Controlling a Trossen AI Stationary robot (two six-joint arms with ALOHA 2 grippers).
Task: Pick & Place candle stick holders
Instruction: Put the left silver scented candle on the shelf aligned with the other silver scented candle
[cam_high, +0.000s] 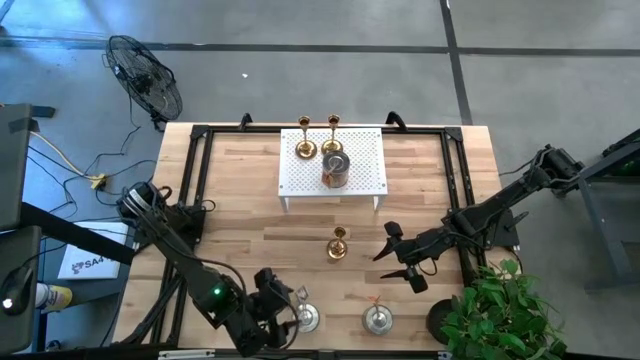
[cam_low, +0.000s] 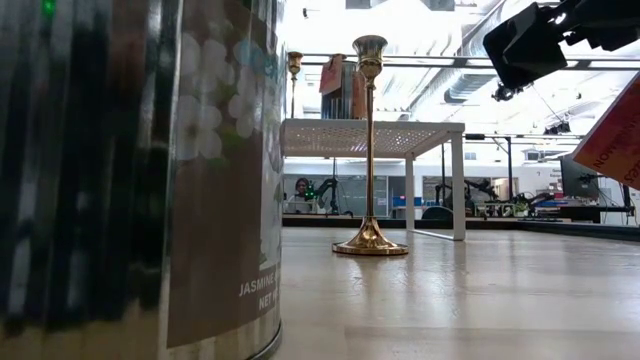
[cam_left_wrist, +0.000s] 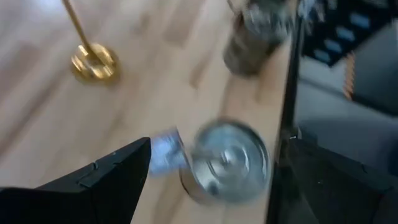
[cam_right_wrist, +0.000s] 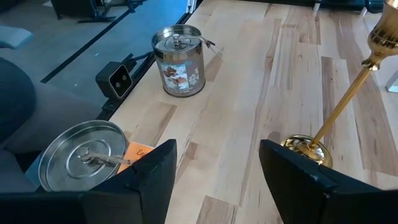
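While the left gripper (cam_high: 290, 312) hangs wide open beside a silver tin (cam_high: 306, 320), the right gripper (cam_high: 400, 262) waits half open, empty, near the gold candlestick (cam_high: 338, 243).

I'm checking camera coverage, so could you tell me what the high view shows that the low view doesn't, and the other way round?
Only the high view shows the whole layout: the left gripper open beside a silver tin, the right gripper open over bare wood, a second silver tin, and a fan on the floor.

Only the low view shows a tin's printed label up close and a person far behind.

Both show the gold holder standing on the table and the white rack.
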